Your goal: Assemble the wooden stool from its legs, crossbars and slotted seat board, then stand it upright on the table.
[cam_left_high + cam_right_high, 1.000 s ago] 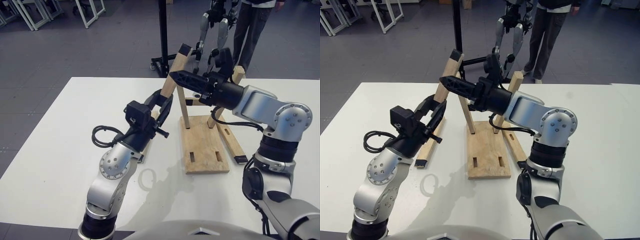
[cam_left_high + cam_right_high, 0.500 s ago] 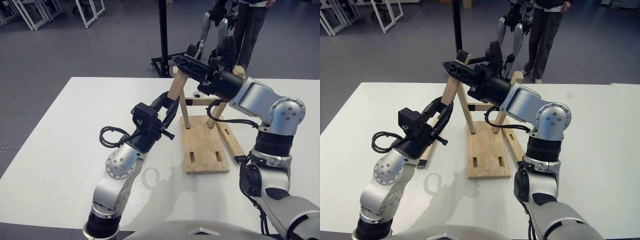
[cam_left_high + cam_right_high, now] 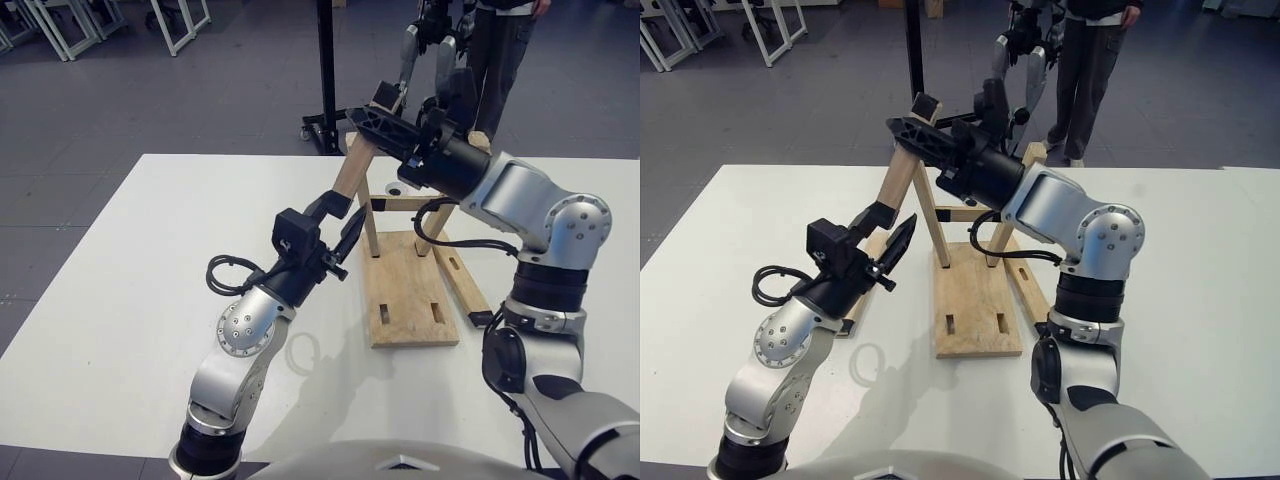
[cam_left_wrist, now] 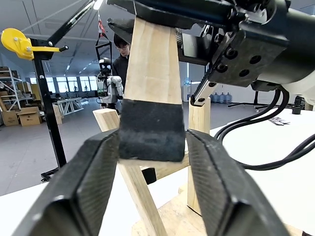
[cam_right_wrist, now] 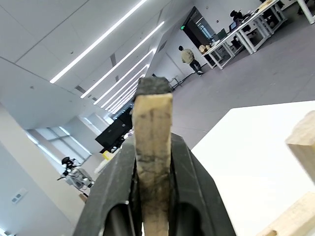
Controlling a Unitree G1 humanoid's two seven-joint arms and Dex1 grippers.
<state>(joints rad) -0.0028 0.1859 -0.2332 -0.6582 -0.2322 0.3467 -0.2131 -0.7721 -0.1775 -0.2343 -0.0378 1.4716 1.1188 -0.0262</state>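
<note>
The slotted seat board (image 3: 405,300) lies flat on the white table (image 3: 130,280). Two legs (image 3: 370,225) joined by a crossbar (image 3: 405,203) stand in it. My right gripper (image 3: 360,118) is shut on a tilted wooden crossbar (image 3: 355,165) near its upper black cap, seen between the fingers (image 5: 118,172). The crossbar's lower black cap (image 4: 151,130) sits between the spread fingers (image 4: 74,187) of my open left gripper (image 3: 340,218). Another leg (image 3: 462,282) lies right of the board. One more leg (image 3: 850,316) lies under my left arm.
A black pole on a wheeled base (image 3: 325,70) stands behind the table's far edge. The left and front parts of the table offer free room.
My right gripper has risen slightly and closed on the crossbar. My left arm has moved slightly right and down, and its gripper has opened, so its open fingers now flank the crossbar's lower cap.
</note>
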